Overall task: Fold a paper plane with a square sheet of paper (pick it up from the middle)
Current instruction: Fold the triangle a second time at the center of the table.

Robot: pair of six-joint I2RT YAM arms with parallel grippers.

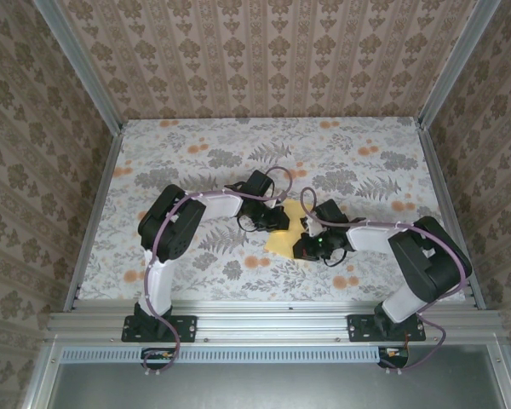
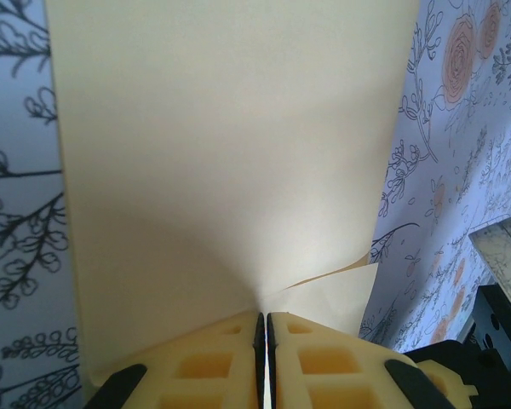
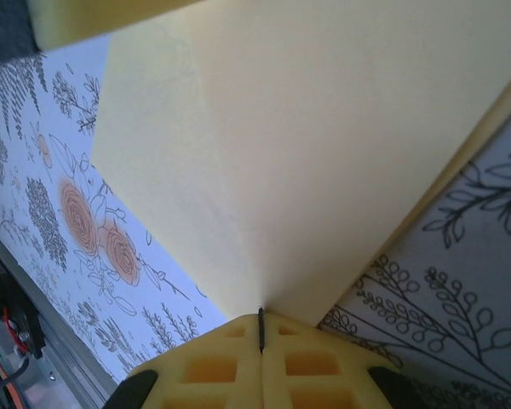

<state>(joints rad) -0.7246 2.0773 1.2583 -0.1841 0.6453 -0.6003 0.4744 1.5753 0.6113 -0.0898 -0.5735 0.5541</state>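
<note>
Pinching the paper (image 2: pixel 230 153) near the middle of the flowered surface (image 1: pixel 366 153): left pincer (image 2: pixel 265 324) and right pincer (image 3: pixel 261 322), each pressed together on it.

No readable text, label or number shows anywhere.

Walls: beige-brown wallpaper (image 1: pixel 272 51) with striped bands and damask medallions covered the back and both sides.
Frame: silver metal posts (image 1: pixel 78 64) ran up the rear corners; a metal rail (image 1: pixel 272 324) edged the near side.
Worktop: the worktop (image 1: pixel 375 153) lay under a pale cloth (image 1: pixel 179 141) printed with grey leaves and small orange flowers.
Light: soft and even, with only faint shadows.
</note>
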